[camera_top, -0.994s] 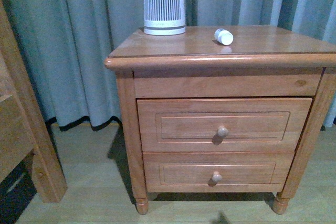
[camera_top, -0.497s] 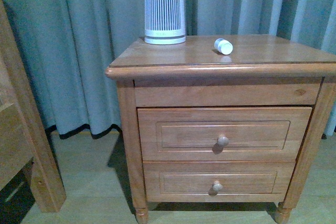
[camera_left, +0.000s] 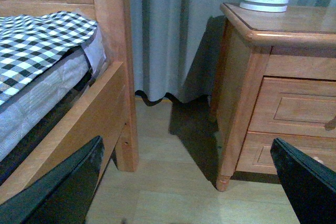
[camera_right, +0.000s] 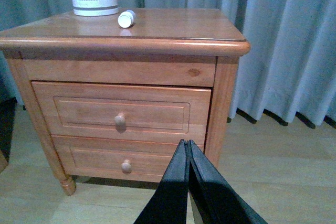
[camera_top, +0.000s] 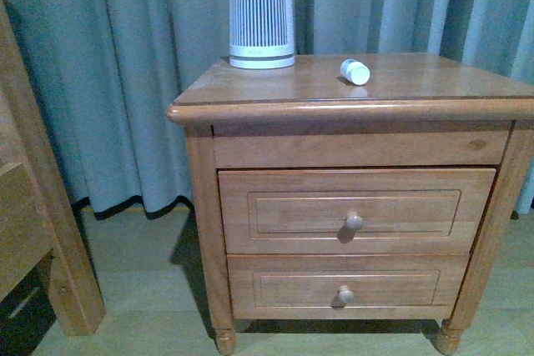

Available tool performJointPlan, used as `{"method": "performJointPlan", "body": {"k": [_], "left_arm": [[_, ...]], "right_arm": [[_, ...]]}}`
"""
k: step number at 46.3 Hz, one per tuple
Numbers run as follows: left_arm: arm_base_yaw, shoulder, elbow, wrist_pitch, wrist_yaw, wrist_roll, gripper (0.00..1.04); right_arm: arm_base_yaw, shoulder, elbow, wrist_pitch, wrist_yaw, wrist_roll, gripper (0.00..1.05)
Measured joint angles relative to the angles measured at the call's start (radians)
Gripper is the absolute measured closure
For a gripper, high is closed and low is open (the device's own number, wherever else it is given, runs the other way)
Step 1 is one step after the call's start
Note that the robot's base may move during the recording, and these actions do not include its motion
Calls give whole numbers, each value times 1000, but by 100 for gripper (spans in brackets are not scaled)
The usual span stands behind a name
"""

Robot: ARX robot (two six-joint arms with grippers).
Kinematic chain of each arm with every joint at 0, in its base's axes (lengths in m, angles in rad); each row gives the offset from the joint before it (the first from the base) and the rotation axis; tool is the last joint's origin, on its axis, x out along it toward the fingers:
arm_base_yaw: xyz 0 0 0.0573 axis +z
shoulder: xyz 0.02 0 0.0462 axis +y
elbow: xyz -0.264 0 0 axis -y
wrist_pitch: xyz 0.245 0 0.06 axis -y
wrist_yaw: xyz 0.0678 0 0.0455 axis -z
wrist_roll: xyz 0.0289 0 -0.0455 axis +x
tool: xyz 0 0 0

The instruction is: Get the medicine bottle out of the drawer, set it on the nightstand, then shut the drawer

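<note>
The medicine bottle (camera_top: 355, 72) (camera_right: 126, 19) lies on its side on the flat top of the nightstand (camera_top: 275, 89) (camera_right: 173, 24) (camera_left: 294, 24). The drawer (camera_top: 292, 213) (camera_right: 84, 113), the taller upper front with a round knob, sits flush and closed. Neither arm shows in the front view. My right gripper (camera_right: 187, 143) is shut with nothing in it, held off in front of the nightstand's right leg. Well away to the nightstand's left, my left gripper (camera_left: 186, 148) stands open over the floor, empty.
A tall white ribbed appliance (camera_top: 262, 10) stands at the back of the nightstand top. A shorter drawer front (camera_top: 288, 287) is below. Grey curtains (camera_top: 125, 64) hang behind. A wooden bed post (camera_top: 50, 231) (camera_left: 118, 51) and checked bedding (camera_left: 37, 40) lie to the left, with bare floor (camera_left: 173, 182) between.
The front view has shifted upward and back slightly, so the nightstand sits lower in frame. The bottle and both drawers have not moved.
</note>
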Motion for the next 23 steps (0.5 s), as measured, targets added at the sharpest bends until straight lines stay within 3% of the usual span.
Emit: {"method": "performJointPlan", "body": {"k": [20, 23], "left_arm": [[0, 0, 0, 0, 0, 0, 6], [0, 0, 0, 0, 0, 0, 6]], "right_arm": [[0, -165, 0, -166, 0, 0, 101], [0, -259, 0, -292, 0, 0, 101]]}}
